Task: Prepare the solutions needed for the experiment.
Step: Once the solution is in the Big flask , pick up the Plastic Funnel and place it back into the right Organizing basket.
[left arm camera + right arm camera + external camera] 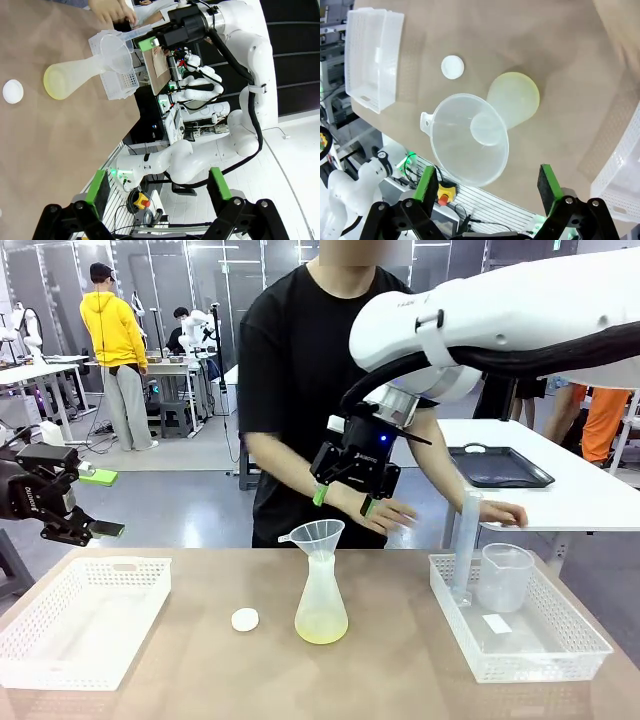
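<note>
The solutions (321, 625) are a shallow pale yellow-green layer in the bottom of a frosted conical flask (320, 585) at the table's middle. A clear funnel (313, 537) sits in the flask's neck. My right gripper (343, 500) hangs open just above the funnel and holds nothing. From its wrist I look straight down on the funnel (470, 137) and the solutions (517, 97), between the open fingers of the right gripper (487, 187). My left gripper (85, 525) stands open and empty off the table's left edge; from its wrist, the left gripper (156, 185) faces the flask (75, 75) from afar.
A small white cap (245, 619) lies left of the flask. An empty white basket (85, 615) stands at the left. The right basket (520, 640) holds a clear beaker (503, 575) and a tall cylinder (465, 545). The person's hands (500, 512) hover by the cylinder.
</note>
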Controlling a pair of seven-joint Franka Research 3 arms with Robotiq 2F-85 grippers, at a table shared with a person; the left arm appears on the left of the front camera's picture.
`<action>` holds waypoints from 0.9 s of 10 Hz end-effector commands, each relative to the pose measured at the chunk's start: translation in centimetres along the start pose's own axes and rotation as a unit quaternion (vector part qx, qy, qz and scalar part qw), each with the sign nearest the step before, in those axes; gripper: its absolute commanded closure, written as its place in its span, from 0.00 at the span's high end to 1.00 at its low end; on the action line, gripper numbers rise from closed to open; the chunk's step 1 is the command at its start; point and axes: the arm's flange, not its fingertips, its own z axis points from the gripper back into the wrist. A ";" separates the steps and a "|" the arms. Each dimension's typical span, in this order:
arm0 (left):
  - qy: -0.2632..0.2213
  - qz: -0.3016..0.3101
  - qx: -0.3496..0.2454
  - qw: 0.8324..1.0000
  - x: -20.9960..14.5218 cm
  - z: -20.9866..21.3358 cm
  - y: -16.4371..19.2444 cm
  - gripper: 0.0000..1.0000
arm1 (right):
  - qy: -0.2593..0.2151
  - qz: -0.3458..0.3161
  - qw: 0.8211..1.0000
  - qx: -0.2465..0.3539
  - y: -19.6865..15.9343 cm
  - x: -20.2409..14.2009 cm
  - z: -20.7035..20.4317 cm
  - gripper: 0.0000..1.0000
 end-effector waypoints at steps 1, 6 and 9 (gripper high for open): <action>-0.001 -0.003 -0.009 1.000 0.1 0.0 -0.2 1.00 | 0.023 -0.012 0.999 -0.021 1.0 1.4 -0.2 1.00; -0.001 -0.003 -0.009 1.000 0.1 0.0 -0.2 1.00 | 0.054 -0.031 0.997 -0.039 0.3 1.6 -2.2 1.00; -0.001 -0.003 -0.009 1.000 0.1 0.0 -0.2 1.00 | 0.068 -0.023 0.997 -0.035 -0.2 1.6 -3.3 0.92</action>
